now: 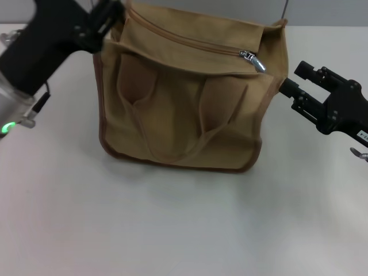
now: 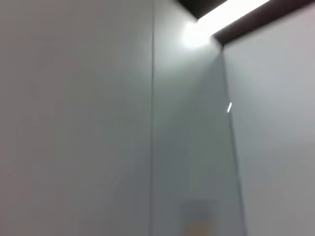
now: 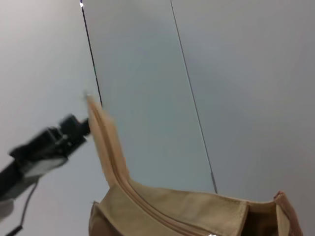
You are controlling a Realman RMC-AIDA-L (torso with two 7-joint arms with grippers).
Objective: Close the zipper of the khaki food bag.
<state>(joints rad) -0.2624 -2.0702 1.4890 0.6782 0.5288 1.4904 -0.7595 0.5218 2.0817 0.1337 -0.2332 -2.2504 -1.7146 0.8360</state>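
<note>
Nearest the head camera, bare table [image 1: 172,230] is spreading out, with the khaki food bag [image 1: 184,109] standing behind it. Its zipper [image 1: 184,41] is ending at the silver slider [image 1: 253,60] near my right gripper [image 1: 287,86], whose fingers are open. My left gripper [image 1: 112,17] is letting go of the bag's far corner. Left wrist: only wall. Right wrist: my left gripper [image 3: 81,127] is releasing the fabric. I'm judging a straight, taut pull best.

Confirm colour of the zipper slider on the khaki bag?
Silver metal slider, set against the tan zipper tape on the khaki food bag. Clearest in the head view.
</note>
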